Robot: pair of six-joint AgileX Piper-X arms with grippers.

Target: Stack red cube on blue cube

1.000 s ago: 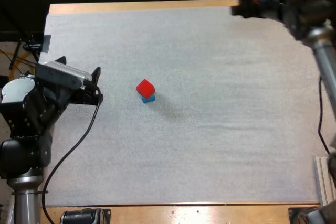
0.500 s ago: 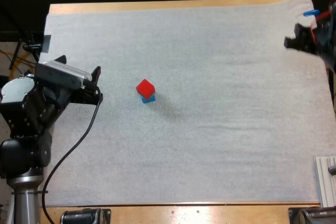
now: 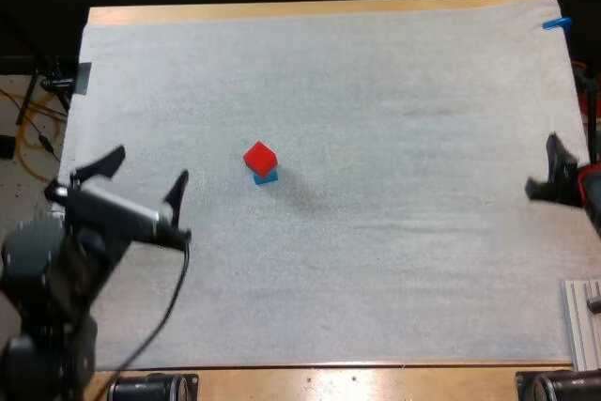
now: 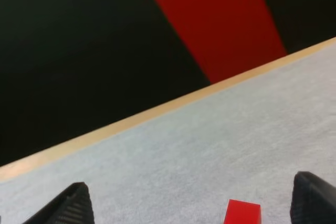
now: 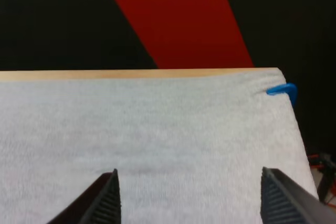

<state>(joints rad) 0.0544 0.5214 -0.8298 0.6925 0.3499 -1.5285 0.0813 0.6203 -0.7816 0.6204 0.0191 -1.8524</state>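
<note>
Seeing red cube (image 3: 260, 157) atop blue cube (image 3: 268, 177), centre of mat (image 3: 404, 269). Reading left gripper (image 3: 149, 166) and right gripper (image 3: 542, 163) wide, empty, well clear.

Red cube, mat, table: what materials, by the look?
Red cube: likely plastic or painted wood; even matte red, crisp edges.
Mat: white foam or felt-like sheet; fine grainy texture, no gloss.
Table: wood or wood-look board; light tan, smooth strip past the mat.

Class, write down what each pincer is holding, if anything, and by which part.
Nothing is held: the left pincer and right pincer stand open, clear of the red cube sitting on the blue cube.
</note>
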